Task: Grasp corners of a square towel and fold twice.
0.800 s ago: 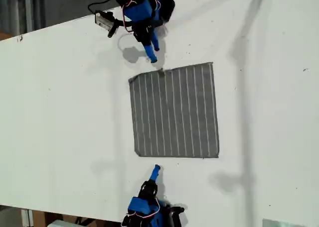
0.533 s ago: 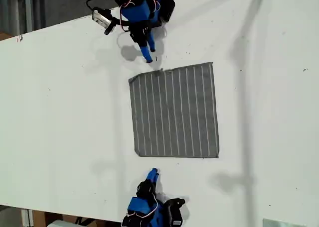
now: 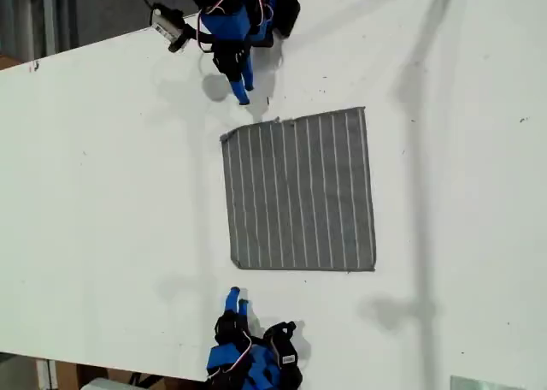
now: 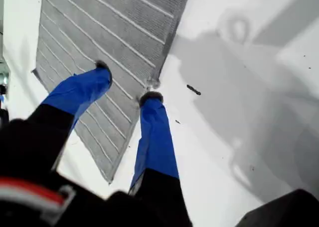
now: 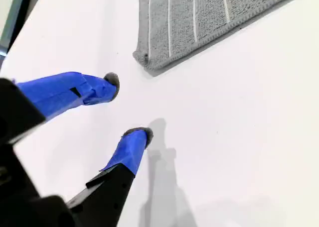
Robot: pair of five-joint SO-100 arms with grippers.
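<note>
The thin grey white-striped square towel (image 3: 299, 190) is lying flat on the white table (image 3: 102, 176). My first gripper (image 4: 125, 84) and my second gripper (image 5: 128, 107) are hovering open-jawed and empty, just off opposite towel edges.

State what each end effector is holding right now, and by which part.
Nothing is held. My first end effector is open above bare table, just short of the towel's edge. My second end effector is open over bare table, short of a corner.
</note>
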